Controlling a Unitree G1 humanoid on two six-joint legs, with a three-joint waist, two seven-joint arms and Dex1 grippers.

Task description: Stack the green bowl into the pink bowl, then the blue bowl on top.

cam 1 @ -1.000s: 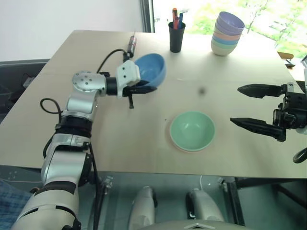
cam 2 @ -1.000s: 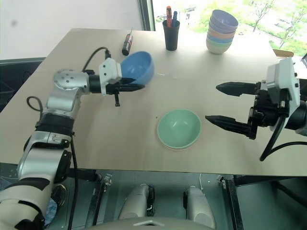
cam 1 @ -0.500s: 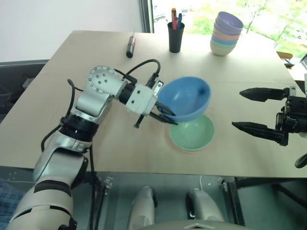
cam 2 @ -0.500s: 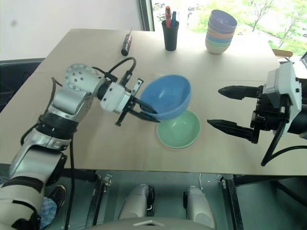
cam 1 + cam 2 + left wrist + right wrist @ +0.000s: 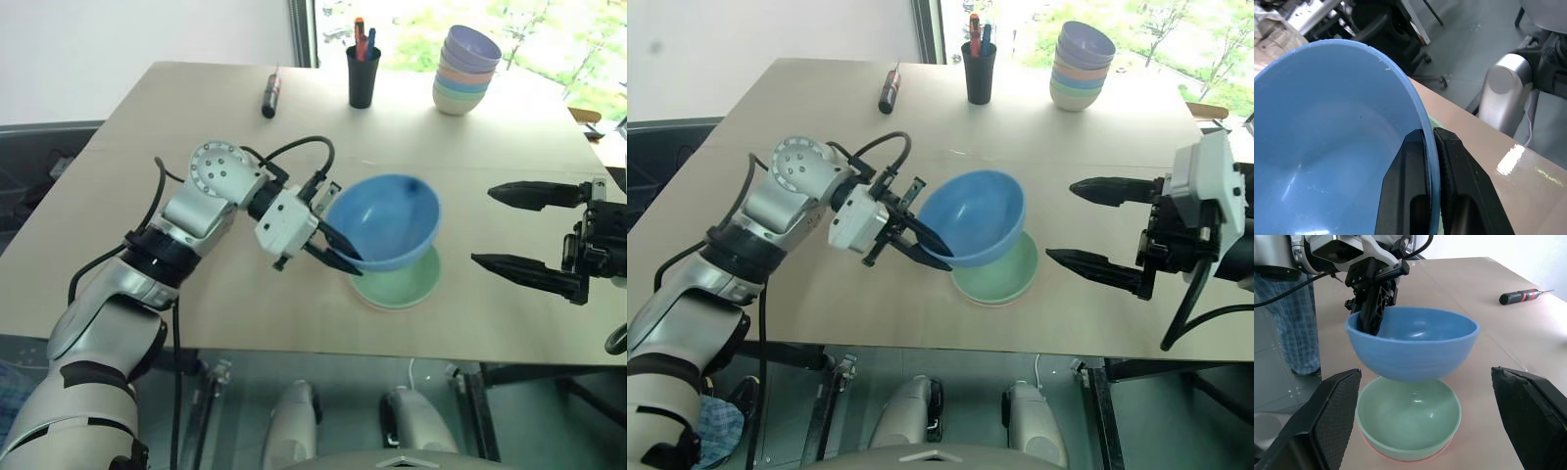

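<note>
The blue bowl (image 5: 387, 220) hangs upright just above the green bowl (image 5: 404, 289), close to it and a little off to the left. The green bowl sits nested in the pink bowl (image 5: 1405, 459), of which only a thin rim shows beneath it. My left gripper (image 5: 343, 253) is shut on the blue bowl's near-left rim, with one finger inside the wall and one outside. The left wrist view shows both fingers (image 5: 1405, 186) pressed against that rim. My right gripper (image 5: 482, 226) stands open to the right of the bowls, apart from them, holding nothing.
At the table's far edge stand a black pen cup (image 5: 362, 76) and a stack of pastel bowls (image 5: 466, 69). A screwdriver (image 5: 270, 94) lies at the far left. A person in checked trousers (image 5: 1298, 323) stands beside the table. The table's near edge (image 5: 294, 345) runs just below the bowls.
My left arm carried the blue bowl from the table's far left to just over the green bowl, turning it from tilted to upright. The right gripper stayed still and open.
</note>
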